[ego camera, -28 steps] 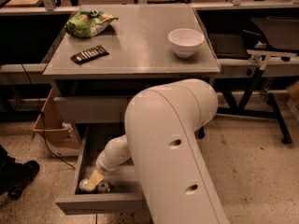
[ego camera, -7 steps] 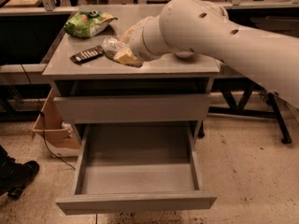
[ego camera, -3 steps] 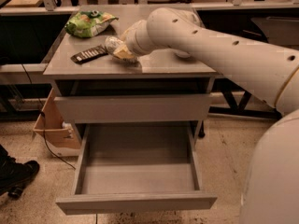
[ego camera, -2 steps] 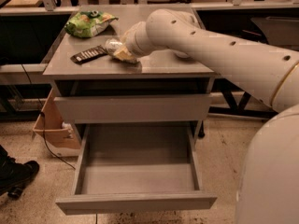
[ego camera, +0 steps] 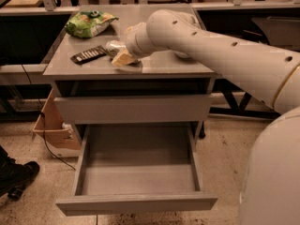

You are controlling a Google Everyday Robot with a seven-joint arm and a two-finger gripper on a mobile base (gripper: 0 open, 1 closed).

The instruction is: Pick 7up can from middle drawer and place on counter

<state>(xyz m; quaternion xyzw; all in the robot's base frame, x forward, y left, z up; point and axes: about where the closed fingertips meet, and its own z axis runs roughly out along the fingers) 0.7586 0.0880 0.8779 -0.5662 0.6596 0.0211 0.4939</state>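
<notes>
The 7up can [ego camera: 114,47] is a small silver-white can, resting on the left part of the grey counter [ego camera: 159,64]. My gripper [ego camera: 120,54] is at the counter's front left, open around the can, with a yellowish finger [ego camera: 123,59] showing beside it. My pale arm reaches in from the right across the counter. The middle drawer [ego camera: 136,203] is pulled wide open below and shows nothing inside it.
A green crinkled snack bag [ego camera: 89,22] lies at the counter's back left. A flat black object [ego camera: 88,54] lies just left of the can. The drawer under the top [ego camera: 133,108] is closed. A cardboard box [ego camera: 52,125] and a dark shoe [ego camera: 18,173] are on the floor at left.
The can came out of the middle drawer and up to the counter in my gripper. Over the last second the gripper and can have barely moved.
</notes>
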